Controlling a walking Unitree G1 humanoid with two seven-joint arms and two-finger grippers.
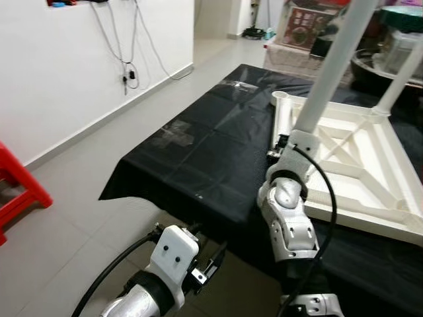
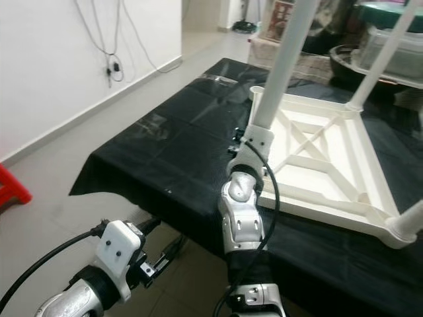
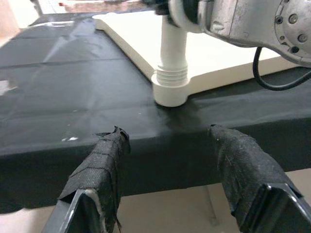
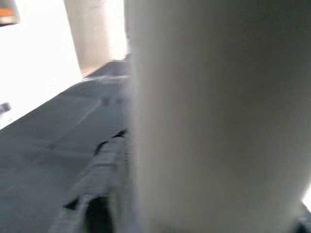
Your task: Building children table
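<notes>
A white children's tabletop [image 1: 360, 168] lies upside down on a black cloth-covered table [image 1: 198, 152]. A white table leg [image 1: 330, 72] stands upright in its near-left corner socket [image 3: 170, 91]. My right gripper [image 1: 284, 142] is shut on the lower part of this leg, and one finger [image 4: 104, 170] shows beside the leg [image 4: 209, 116] in the right wrist view. Two more legs [image 2: 386, 53] [image 2: 411, 221] stand in other corners. My left gripper [image 3: 167, 145] hangs open in front of the table's front edge [image 1: 215, 261], holding nothing.
A red stool [image 1: 20, 188] stands on the floor at the left by a white wall with hanging cables [image 1: 127, 69]. Boxes and household clutter [image 1: 310, 26] crowd the back right. Tiled floor [image 1: 79, 218] runs along the table's left side.
</notes>
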